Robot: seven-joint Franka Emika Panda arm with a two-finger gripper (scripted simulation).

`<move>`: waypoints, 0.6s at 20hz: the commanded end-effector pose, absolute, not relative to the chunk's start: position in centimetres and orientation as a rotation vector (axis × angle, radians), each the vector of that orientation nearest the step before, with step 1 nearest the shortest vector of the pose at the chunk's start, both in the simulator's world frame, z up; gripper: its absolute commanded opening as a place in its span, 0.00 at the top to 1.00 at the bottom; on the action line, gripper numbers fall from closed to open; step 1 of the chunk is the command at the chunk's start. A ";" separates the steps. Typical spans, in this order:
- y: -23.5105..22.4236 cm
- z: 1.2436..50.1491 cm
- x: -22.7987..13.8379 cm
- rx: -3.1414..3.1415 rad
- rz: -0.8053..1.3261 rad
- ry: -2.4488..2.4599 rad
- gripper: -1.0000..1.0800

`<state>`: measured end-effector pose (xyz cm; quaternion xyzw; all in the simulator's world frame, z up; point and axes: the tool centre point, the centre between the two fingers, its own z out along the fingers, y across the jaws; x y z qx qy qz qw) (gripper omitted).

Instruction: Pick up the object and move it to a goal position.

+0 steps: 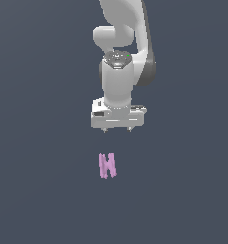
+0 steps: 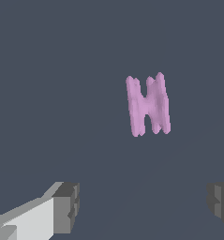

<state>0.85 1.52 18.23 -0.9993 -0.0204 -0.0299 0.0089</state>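
The object (image 1: 108,165) is a small pale pink-purple piece shaped like a blocky H, lying on the dark grey surface. In the wrist view the object (image 2: 148,105) shows flat with its two long sides and short middle crossbar clear. My white gripper (image 1: 117,129) hangs above it, a little toward the exterior view's right, with a clear gap between them. The gripper (image 2: 144,206) is open; its grey fingertips (image 2: 68,206) stand wide apart with nothing between them. The object is narrower than the gap.
The white arm (image 1: 120,57) rises from the gripper toward the top of the exterior view. Plain dark grey ground (image 1: 39,190) surrounds the object on all sides.
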 end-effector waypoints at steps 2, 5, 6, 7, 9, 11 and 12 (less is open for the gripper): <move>1.9 18.5 0.9 -3.117 -0.101 -0.075 0.04; 1.7 18.3 1.0 -3.119 -0.098 -0.073 0.04; 1.7 18.2 1.1 -3.119 -0.097 -0.075 0.04; 1.7 18.1 1.3 -3.120 -0.096 -0.077 0.04; 1.6 17.8 1.6 -3.120 -0.093 -0.082 0.04; 1.4 17.4 2.1 -3.122 -0.089 -0.089 0.04; 1.3 17.2 2.4 -3.122 -0.087 -0.093 0.04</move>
